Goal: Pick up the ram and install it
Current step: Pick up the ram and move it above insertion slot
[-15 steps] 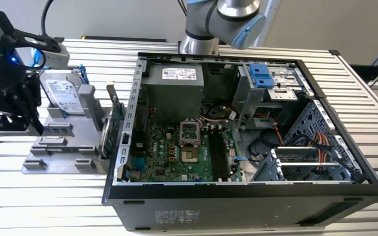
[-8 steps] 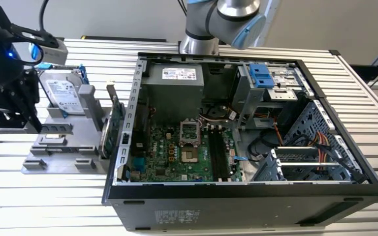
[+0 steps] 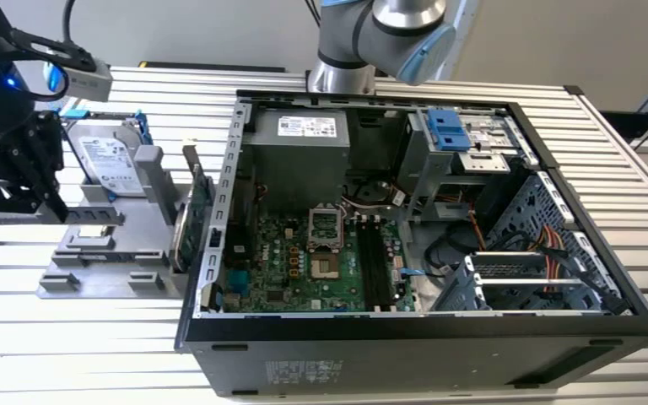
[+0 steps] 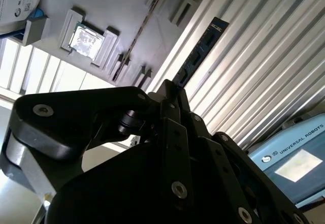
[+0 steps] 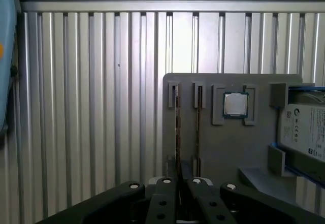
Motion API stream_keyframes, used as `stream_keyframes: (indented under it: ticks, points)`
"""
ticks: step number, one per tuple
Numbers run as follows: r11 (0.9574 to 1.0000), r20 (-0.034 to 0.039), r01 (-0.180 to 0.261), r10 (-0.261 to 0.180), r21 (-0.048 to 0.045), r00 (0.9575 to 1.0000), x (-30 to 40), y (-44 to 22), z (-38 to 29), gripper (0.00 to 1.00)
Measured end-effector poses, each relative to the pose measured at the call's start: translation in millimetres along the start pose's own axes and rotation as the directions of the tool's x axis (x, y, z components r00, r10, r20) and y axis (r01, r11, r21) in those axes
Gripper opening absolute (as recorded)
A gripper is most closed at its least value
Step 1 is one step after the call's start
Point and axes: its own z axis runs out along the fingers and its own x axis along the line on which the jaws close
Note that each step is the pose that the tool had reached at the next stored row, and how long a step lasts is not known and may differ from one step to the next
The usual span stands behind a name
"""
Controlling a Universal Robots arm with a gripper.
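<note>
Claw (image 3: 17, 207) hangs over the grey parts tray (image 3: 99, 253) at the exterior view's left, beside the open computer case (image 3: 414, 346) on the ribbed desk (image 3: 77, 337).

In the second wrist view the ram (image 4: 200, 51), a dark narrow stick, runs out from the fingertips, clear of the tray. The claw reads as closed on it.

Judgement: pickup done, install not yet. The memory slots (image 3: 376, 266) on the motherboard (image 3: 301, 270) lie well apart from the claw, off to the right inside the case.

Hard drive (image 3: 110, 160) rests in the tray.
</note>
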Motion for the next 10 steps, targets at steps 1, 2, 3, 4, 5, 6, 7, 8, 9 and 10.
stream_keyframes:
  ticks: [1, 2, 3, 4, 5, 6, 7, 8, 9, 10]
  points:
    - [1.0000, 0.0000, 0.000, 0.000, 0.0000, 1.0000, 0.0, 0.0, -1.1, 0.00]
    - [1.0000, 0.0000, 0.000, 0.000, 0.0001, 1.0000, 0.0, 0.0, -2.0, 0.00]
    - [1.0000, 0.0001, 0.000, 0.000, 0.0001, 1.0000, 0.1, 0.0, -3.1, 0.00]
    - [1.0000, 0.0001, 0.000, 0.000, 0.0001, 1.0000, 0.1, 0.0, -4.1, 0.00]
    - [1.0000, 0.0001, 0.000, 0.000, 0.0002, 1.0000, 0.1, 0.0, -5.1, 0.00]
    - [1.0000, 0.0001, 0.000, 0.000, 0.0001, 1.0000, 0.1, 0.0, -6.0, 0.00]
    - [1.0000, 0.0000, 0.000, 0.000, 0.0001, 1.0000, 0.2, 0.0, -6.9, 0.00]
    - [1.0000, 0.0001, 0.000, 0.000, 0.0002, 1.0000, 0.2, 0.0, -7.7, 0.00]
    - [1.0000, 0.0001, 0.000, 0.000, 0.0002, 1.0000, 0.2, 0.0, -8.6, 0.00]
    - [1.0000, 0.0001, 0.000, 0.000, 0.0001, 1.0000, 0.2, 0.0, -9.5, 0.00]
